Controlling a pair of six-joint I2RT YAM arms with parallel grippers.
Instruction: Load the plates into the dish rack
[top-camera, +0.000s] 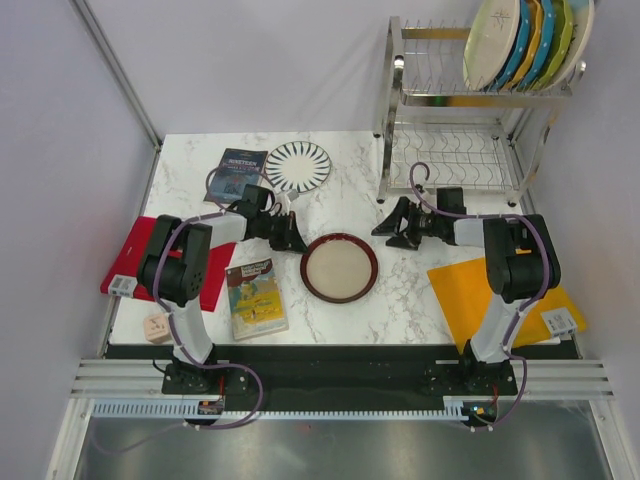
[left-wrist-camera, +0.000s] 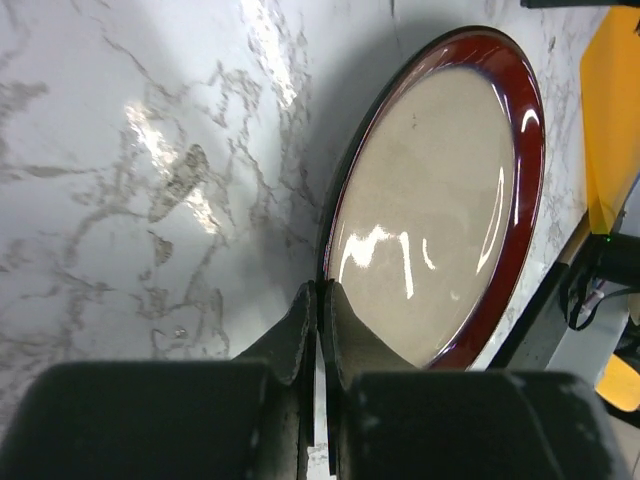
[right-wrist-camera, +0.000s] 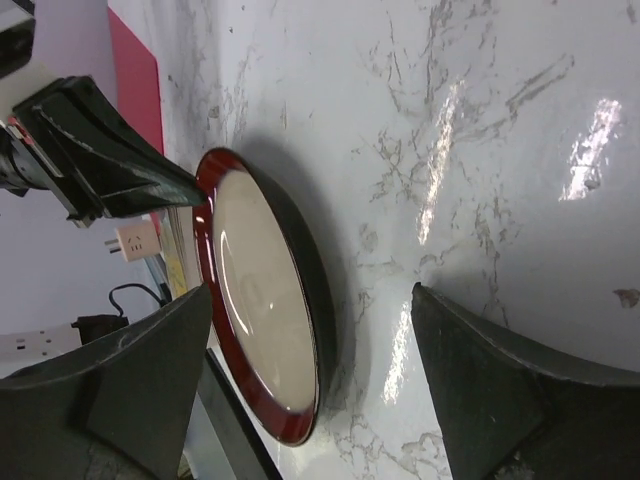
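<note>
Pale walls stand around a white marble bench (top-camera: 400, 300), with the two arm bases at its near edge. Both arms are folded low over the bench and reach inward to the middle. The left hand (top-camera: 297, 240) is closed, its fingers (left-wrist-camera: 300, 320) pressed together with only a thin line between them. Its tips are at the left rim of the maroon-rimmed plate (top-camera: 340, 268), which lies flat in the middle of the bench. I cannot tell if the rim is pinched between them. The right hand (top-camera: 388, 232) is spread wide and points at the same plate from the right side, not touching it.

Two plates lie on the bench: the maroon-rimmed one and a striped plate (top-camera: 298, 166) farther back. More plates (top-camera: 520, 45) stand on edge in the upper shelf of the dish rack (top-camera: 388, 110) at the far right corner. They seem to be six, but they are packed close and cut by the picture's top edge, so the count is not sure.

Two small books are there, a dark book (top-camera: 238, 172) and a yellow book (top-camera: 255, 296). A red board (top-camera: 130, 262) and an orange board (top-camera: 480, 290) are each partly hidden under an arm.
</note>
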